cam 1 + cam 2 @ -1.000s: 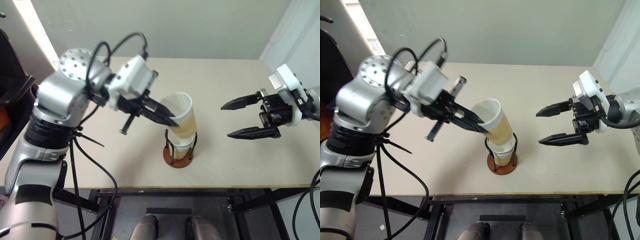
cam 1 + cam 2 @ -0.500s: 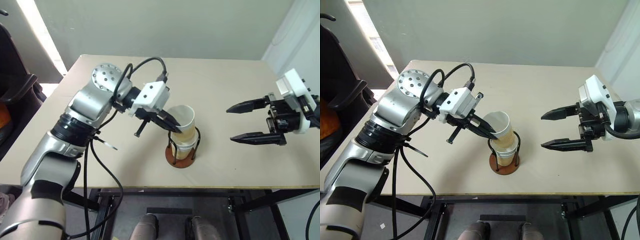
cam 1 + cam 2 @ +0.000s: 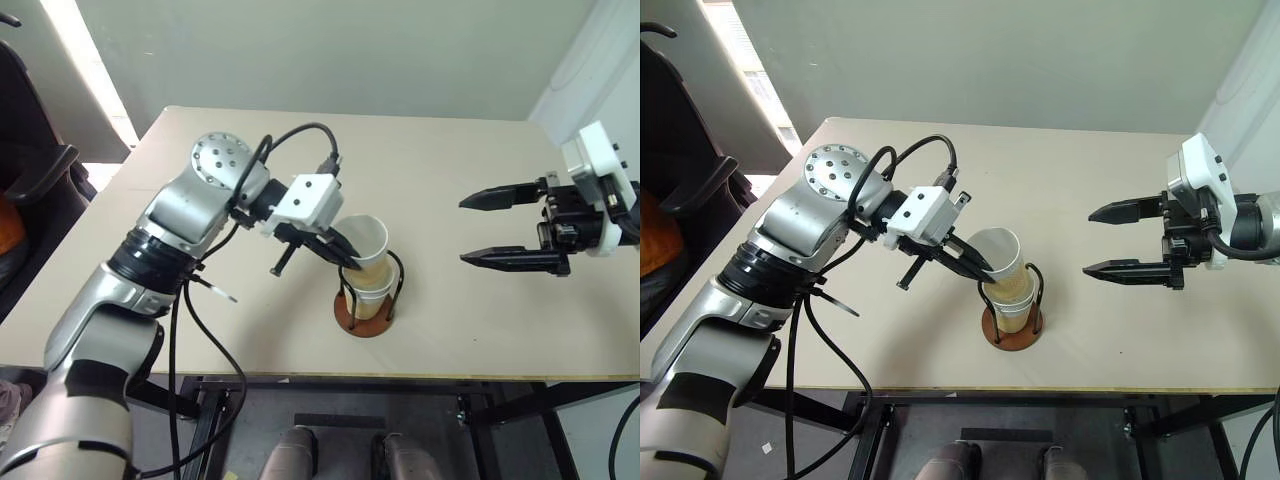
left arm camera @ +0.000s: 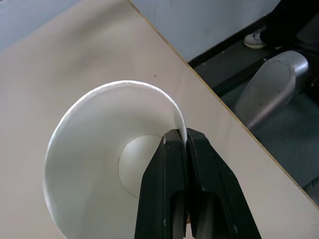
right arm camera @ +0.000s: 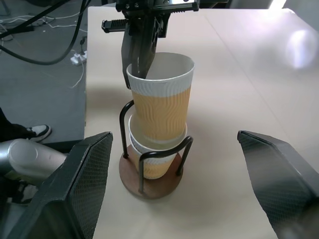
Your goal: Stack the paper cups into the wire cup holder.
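From my head cameras, the top paper cup [image 3: 365, 248] sat tilted, partly nested in the cups already in the wire cup holder [image 3: 366, 305] near the front edge of the tabletop [image 3: 480, 180]. I judged it light, thin-walled and easily crushed, best pinched at the stiffer rolled rim. My left end effector [image 3: 347, 260] was clamped there; my right end effector [image 3: 502, 228] hung well apart, wide open and empty.

In my left wrist view, my fingers [image 4: 174, 164] pinched the cup wall, one inside and one outside.

My right wrist view showed the cup not yet fully seated.
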